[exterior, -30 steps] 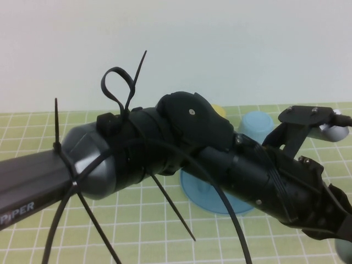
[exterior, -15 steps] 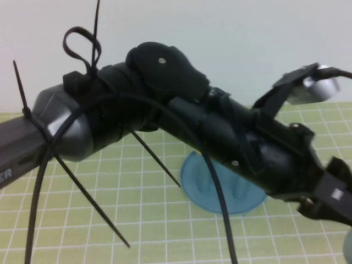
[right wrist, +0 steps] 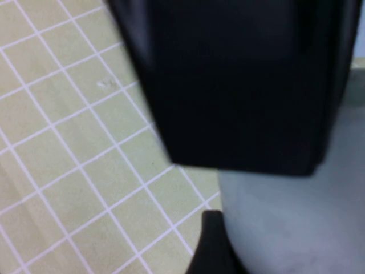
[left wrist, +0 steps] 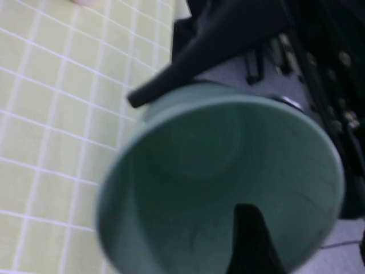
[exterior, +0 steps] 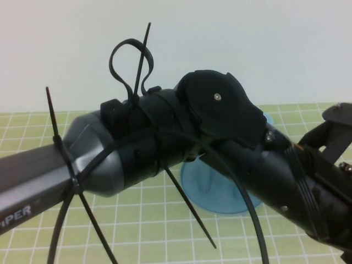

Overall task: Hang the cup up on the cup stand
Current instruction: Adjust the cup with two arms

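- My left hand [left wrist: 239,171] was clamped on the cup [left wrist: 222,182]: in the left wrist view one finger [left wrist: 251,240] ran inside the open mouth and the other pressed the outer wall, so the rim faced the camera.
- In the high view my left arm [exterior: 165,148] crossed nearly the whole frame, and the hand and cup themselves sat past the right edge, out of sight there.
- The cup stand [exterior: 214,190] showed as a slice of blue base beneath the arm, toward the far edge of the counter [exterior: 137,220]; its pegs were partly hidden.
- My right hand [right wrist: 211,240] was at the same cup, holding it along with the left.
- I judged the step in hand to be passing the cup between my hands, with the cup lifted but not yet on a peg.
- The next move would call for turning the cup mouth-down, lining its opening over a peg, and lowering before letting go.
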{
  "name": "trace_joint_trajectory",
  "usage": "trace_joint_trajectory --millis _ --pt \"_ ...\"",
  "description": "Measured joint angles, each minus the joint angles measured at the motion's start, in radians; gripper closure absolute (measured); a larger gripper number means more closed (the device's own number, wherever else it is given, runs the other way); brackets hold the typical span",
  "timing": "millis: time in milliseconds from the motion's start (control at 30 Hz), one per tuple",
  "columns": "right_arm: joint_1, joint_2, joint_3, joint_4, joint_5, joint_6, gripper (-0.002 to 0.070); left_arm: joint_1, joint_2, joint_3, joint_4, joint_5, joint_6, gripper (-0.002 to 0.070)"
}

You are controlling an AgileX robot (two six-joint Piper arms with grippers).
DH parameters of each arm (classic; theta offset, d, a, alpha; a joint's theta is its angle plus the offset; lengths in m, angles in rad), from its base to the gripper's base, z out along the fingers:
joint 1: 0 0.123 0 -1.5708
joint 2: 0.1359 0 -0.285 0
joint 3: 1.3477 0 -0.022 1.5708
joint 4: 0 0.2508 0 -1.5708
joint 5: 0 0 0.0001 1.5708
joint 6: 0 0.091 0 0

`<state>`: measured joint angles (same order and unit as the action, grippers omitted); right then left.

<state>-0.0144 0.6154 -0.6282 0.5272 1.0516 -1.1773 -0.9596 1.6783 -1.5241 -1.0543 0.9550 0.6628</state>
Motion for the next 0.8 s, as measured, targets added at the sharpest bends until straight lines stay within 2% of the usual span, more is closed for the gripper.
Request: trace_joint_trajectory --millis 233,300,467,567,800 --pt "0.0 0.0 0.0 0.002 -0.005 0.005 0.0118 0.0 0.002 0.0 0.002 -0.063 0.03 0.0323" --pt "0.0 0.0 0.0 0.002 -0.007 0.005 0.0118 0.0 0.002 0.0 0.002 -0.063 0.031 0.0374" --pt "0.0 0.001 0.0 0.002 -0.009 0.005 0.0118 0.0 0.004 0.0 0.002 -0.047 0.042 0.0592" --pt "0.0 0.001 0.0 -0.002 -0.009 0.005 0.0118 0.0 0.011 0.0 0.0 -0.04 0.048 0.067" --pt "0.0 0.006 0.002 -0.039 -0.001 0.004 0.0118 0.0 0.047 0.0 -0.035 -0.023 0.033 0.0666"
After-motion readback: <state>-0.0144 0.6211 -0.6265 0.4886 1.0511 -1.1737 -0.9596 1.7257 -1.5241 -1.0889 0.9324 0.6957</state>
